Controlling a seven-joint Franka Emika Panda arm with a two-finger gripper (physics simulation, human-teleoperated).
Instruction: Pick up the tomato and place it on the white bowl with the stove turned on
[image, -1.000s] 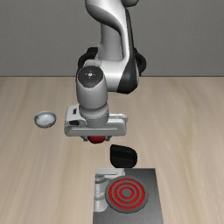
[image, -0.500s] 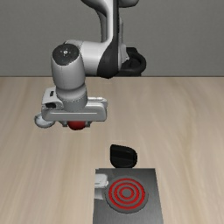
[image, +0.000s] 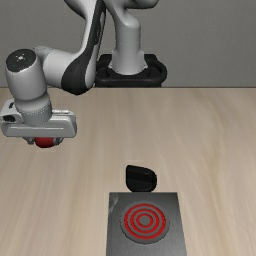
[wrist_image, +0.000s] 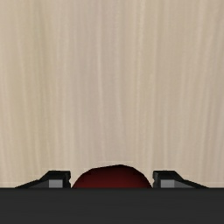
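My gripper hangs over the table near the exterior view's left edge, shut on the red tomato, which peeks out under the grey hand. In the wrist view the tomato sits between my two fingertips, with bare light wood under it. The hand's body hides the white bowl from the exterior view. The stove lies low in the exterior view, right of centre, and its burner glows red in rings.
A small black rounded object rests on the table just behind the stove. A black base plate holds the robot at the far side. The wooden tabletop stretches between them.
My arm has swung toward the exterior view's left, carrying the tomato from near the table's middle. The white bowl, visible a second ago, is now covered by the hand.
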